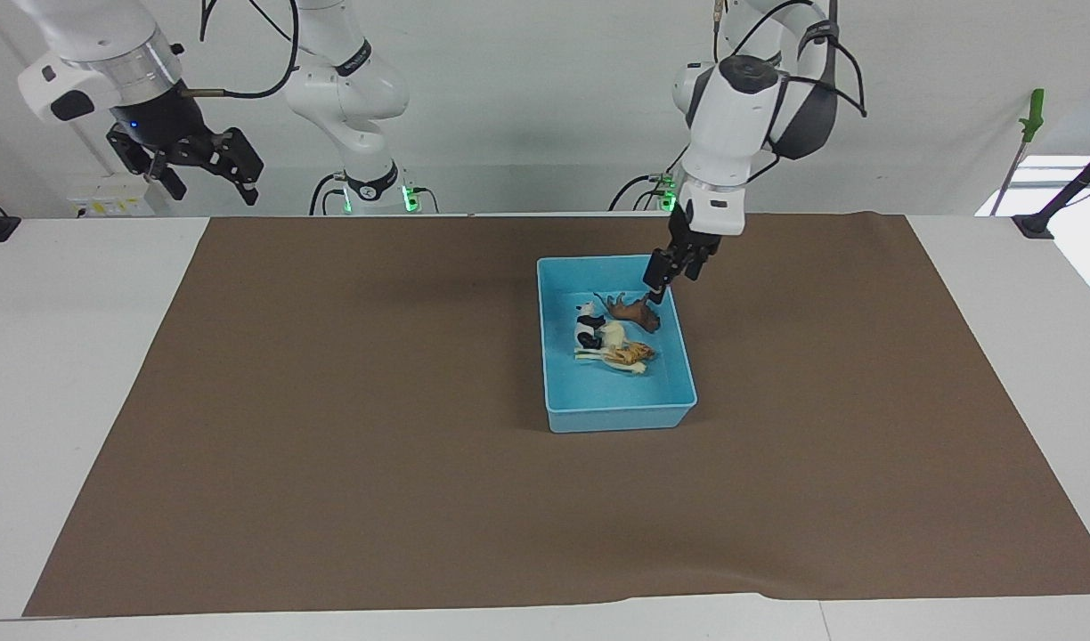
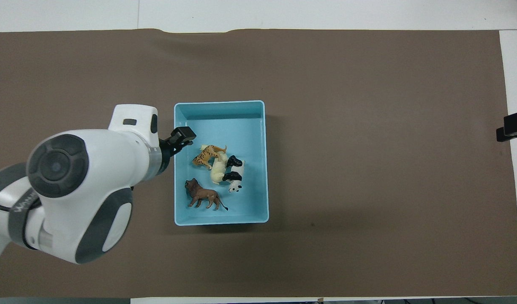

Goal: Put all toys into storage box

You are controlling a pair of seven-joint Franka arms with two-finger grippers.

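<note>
The light blue storage box [image 1: 616, 417] stands on the brown mat; it also shows in the overhead view [image 2: 220, 103]. All four toys lie in it: the brown lion [image 1: 634, 312] [image 2: 203, 197], the panda [image 1: 588, 328] [image 2: 234, 175], the cream horse [image 1: 612, 336] [image 2: 218, 171] and the tiger [image 1: 632, 354] [image 2: 205, 155]. My left gripper [image 1: 656, 289] [image 2: 180, 141] hangs open and empty over the box's wall at the left arm's side, well above the table. My right gripper [image 1: 202, 174] is open and waits, raised at the right arm's end of the table.
The brown mat [image 1: 331, 445] covers most of the white table. A black clamp [image 2: 512, 126] sits at the table's edge at the right arm's end, and another [image 1: 1035, 223] sits at the left arm's end.
</note>
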